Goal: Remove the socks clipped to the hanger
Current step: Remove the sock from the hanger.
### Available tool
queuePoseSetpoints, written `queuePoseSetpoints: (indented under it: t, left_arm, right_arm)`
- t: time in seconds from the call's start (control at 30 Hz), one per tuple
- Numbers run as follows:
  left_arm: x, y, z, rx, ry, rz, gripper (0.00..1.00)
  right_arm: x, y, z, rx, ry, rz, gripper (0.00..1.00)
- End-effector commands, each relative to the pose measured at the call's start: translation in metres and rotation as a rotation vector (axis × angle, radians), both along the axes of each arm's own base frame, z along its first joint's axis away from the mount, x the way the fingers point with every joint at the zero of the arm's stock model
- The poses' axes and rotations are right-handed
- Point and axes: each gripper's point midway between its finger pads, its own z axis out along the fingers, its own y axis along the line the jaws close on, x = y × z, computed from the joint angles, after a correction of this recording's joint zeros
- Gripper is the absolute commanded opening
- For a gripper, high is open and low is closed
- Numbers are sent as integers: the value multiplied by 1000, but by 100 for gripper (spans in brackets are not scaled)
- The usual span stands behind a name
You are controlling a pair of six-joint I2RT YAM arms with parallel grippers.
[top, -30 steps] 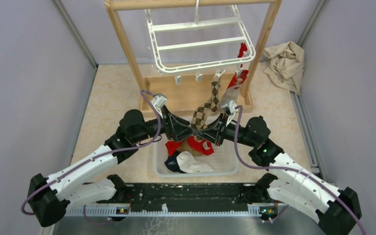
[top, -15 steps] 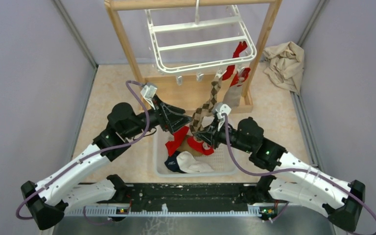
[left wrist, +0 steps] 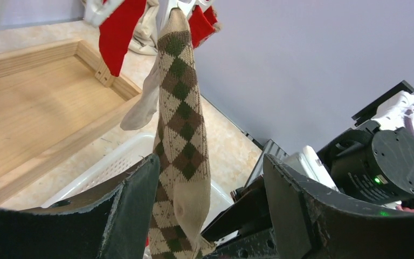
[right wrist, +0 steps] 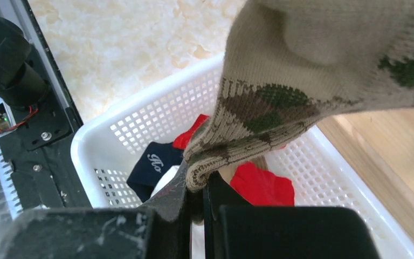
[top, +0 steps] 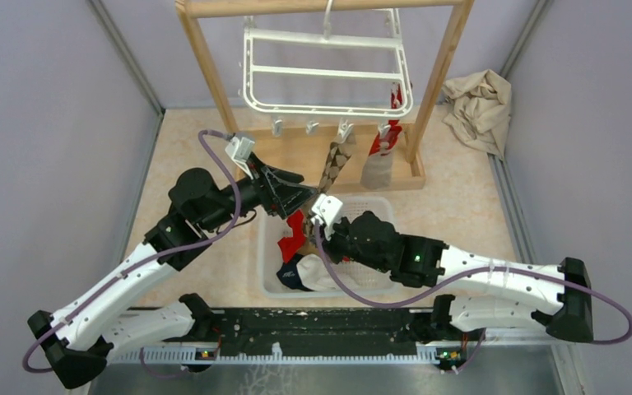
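Note:
The white hanger (top: pixel 327 76) hangs from a wooden frame. A tan sock with a brown and green diamond pattern (top: pixel 336 161) hangs from one of its clips, and also shows in the left wrist view (left wrist: pixel 179 124). A red sock (top: pixel 383 138) and a grey sock (top: pixel 376 169) with a red top hang clipped beside it. My right gripper (top: pixel 319 201) is shut on the patterned sock's lower end (right wrist: pixel 232 156), above the basket. My left gripper (left wrist: pixel 210 210) is open, one finger on each side of the patterned sock, holding nothing.
A white perforated basket (top: pixel 378 284) below the grippers holds red socks (right wrist: pixel 261 186), a navy one (right wrist: pixel 153 164) and a cream one. The wooden frame's base tray (top: pixel 296 160) lies behind it. A crumpled beige cloth (top: pixel 479 107) lies at the back right.
My right arm has swung left and down over the basket, still gripping the patterned sock. My left gripper has risen. The hanger has swung back to hang level.

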Motion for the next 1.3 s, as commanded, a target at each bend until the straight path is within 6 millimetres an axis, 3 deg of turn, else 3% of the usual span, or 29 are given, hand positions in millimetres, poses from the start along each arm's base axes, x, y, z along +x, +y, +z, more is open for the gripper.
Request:
queuePoseSetpoints:
  t: [0.0, 0.13, 0.33, 0.6, 0.73, 0.87, 1.27]
  left_arm:
    - [-1, 10, 16, 2, -40, 36, 76]
    - [3, 11, 16, 11, -49, 56, 77]
    - [15, 8, 30, 36, -90, 85, 79]
    - [25, -12, 77, -37, -162, 48, 80]
    - [39, -23, 85, -35, -171, 60, 80]
    - [55, -34, 86, -37, -157, 86, 79]
    - [77, -31, 78, -55, -129, 188, 75]
  right_arm:
    - [4, 15, 34, 30, -94, -15, 0]
    - [5, 13, 40, 58, -97, -35, 0]
    - [7, -9, 60, 142, -108, -96, 0]
    - [12, -29, 74, 149, -148, -147, 0]
    - [11, -31, 75, 142, -150, -141, 0]
    - [10, -31, 70, 132, -143, -140, 0]
    - [17, -21, 65, 102, -137, -162, 0]
